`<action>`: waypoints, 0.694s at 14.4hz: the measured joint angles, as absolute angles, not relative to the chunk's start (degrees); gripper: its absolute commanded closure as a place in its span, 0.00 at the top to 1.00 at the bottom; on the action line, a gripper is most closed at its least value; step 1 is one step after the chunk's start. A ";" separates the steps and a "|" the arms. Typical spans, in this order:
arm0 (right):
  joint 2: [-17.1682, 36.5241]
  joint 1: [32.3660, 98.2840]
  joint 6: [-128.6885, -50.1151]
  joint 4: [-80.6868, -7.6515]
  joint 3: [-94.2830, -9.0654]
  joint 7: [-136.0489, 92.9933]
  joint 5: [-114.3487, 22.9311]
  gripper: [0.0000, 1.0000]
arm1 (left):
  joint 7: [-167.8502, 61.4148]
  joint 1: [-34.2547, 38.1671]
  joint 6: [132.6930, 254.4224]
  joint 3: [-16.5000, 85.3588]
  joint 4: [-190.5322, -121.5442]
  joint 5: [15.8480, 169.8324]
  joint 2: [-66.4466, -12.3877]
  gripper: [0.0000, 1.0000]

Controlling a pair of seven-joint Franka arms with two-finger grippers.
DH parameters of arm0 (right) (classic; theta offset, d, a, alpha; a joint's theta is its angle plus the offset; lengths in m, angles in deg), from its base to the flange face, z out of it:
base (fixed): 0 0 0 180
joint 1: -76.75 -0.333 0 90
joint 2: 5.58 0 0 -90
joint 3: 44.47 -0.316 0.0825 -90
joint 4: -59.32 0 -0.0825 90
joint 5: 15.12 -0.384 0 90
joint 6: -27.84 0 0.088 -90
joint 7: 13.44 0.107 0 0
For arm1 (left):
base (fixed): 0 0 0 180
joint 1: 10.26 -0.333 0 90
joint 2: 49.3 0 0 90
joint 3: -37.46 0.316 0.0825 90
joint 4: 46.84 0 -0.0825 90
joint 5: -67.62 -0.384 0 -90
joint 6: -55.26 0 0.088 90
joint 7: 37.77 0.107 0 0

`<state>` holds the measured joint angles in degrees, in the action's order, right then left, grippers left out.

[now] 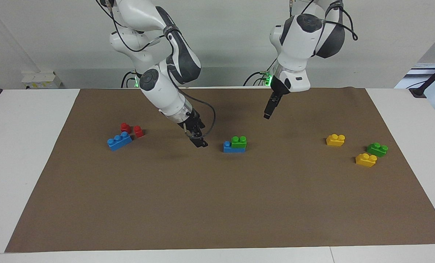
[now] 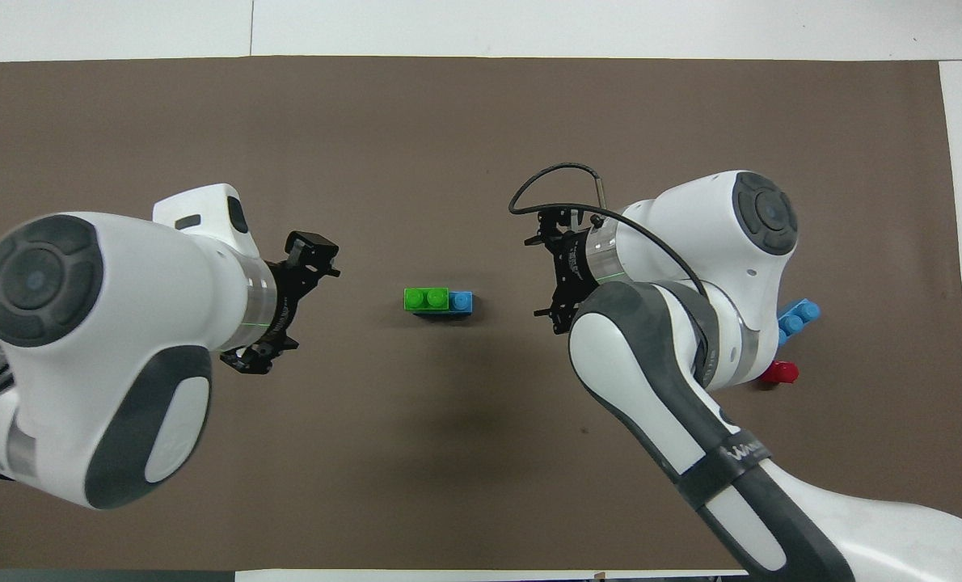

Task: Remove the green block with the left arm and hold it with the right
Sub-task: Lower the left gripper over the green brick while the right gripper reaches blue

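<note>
The green block sits pressed onto a blue brick near the middle of the brown mat, covering the brick's end toward the left arm's side and leaving one blue stud bare toward the right arm's side. The pair rests flat on the mat, with neither gripper touching it.

The right gripper hangs low over the mat just beside the stacked pair, on the right arm's side of it, its arm slanting down from the base. Its fingers are wide open. The left gripper hangs over the mat beside the pair, on the left arm's side and clearly apart from the block; its fingers are wide open too.

Toward the right arm's end of the table lie another blue brick and two small red blocks just beside it, nearer to the robots. Toward the left arm's end lie a second green block and two yellow bricks, one of them just beside that green block.
</note>
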<state>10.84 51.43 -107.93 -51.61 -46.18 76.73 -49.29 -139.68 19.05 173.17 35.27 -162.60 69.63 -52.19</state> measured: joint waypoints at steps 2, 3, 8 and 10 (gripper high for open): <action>12.96 50.08 -110.50 -51.61 -46.17 76.73 -51.26 0.97 | -147.03 20.28 175.56 35.27 -162.60 69.03 -49.54 1.00; 13.67 49.28 -111.74 -51.61 -46.17 76.73 -52.06 0.97 | -149.58 20.40 177.08 35.27 -162.59 68.89 -48.49 1.00; 16.62 45.43 -117.78 -51.62 -46.16 76.77 -54.74 0.97 | -157.49 20.52 181.26 35.45 -162.22 66.19 -44.29 1.00; 17.77 44.55 -119.68 -51.62 -46.17 76.78 -54.93 0.97 | -159.97 20.84 182.55 35.45 -162.09 66.10 -43.43 1.00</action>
<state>17.77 44.55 -119.68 -51.62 -46.17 76.78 -54.93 -159.97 20.84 182.55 35.45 -162.09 66.10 -43.43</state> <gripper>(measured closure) 0.000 0.000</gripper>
